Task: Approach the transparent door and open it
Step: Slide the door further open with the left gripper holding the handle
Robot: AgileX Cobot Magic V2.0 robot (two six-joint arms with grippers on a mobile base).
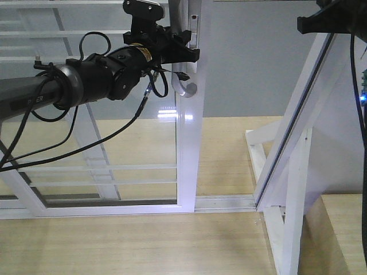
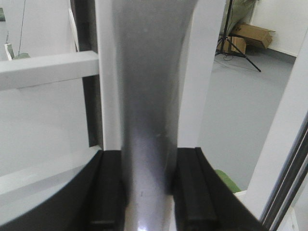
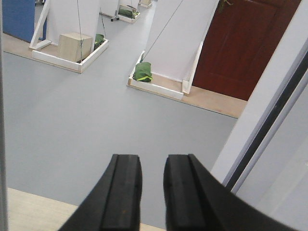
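The transparent door [image 1: 114, 143] is a glass panel with thin white bars, and its glossy white stile [image 1: 191, 149] stands at the centre. A curved grey pull handle [image 1: 186, 87] is mounted on that stile. My left gripper [image 1: 190, 52] reaches in from the left and is shut on the handle's lower part. In the left wrist view the grey handle [image 2: 149, 96] fills the gap between the black fingers [image 2: 108, 192] of the left gripper [image 2: 149, 163]. My right gripper [image 3: 153, 192] hangs over grey floor, slightly open and holding nothing. Only its edge [image 1: 321, 22] shows in the front view.
A gap showing grey floor separates the stile from the slanted white jamb [image 1: 298, 120] on the right. The bottom track [image 1: 223, 203] runs along the wooden floor. A white brace [image 1: 295, 217] stands at the lower right. White partitions [image 3: 178, 38] and a dark red door [image 3: 240, 43] lie beyond.
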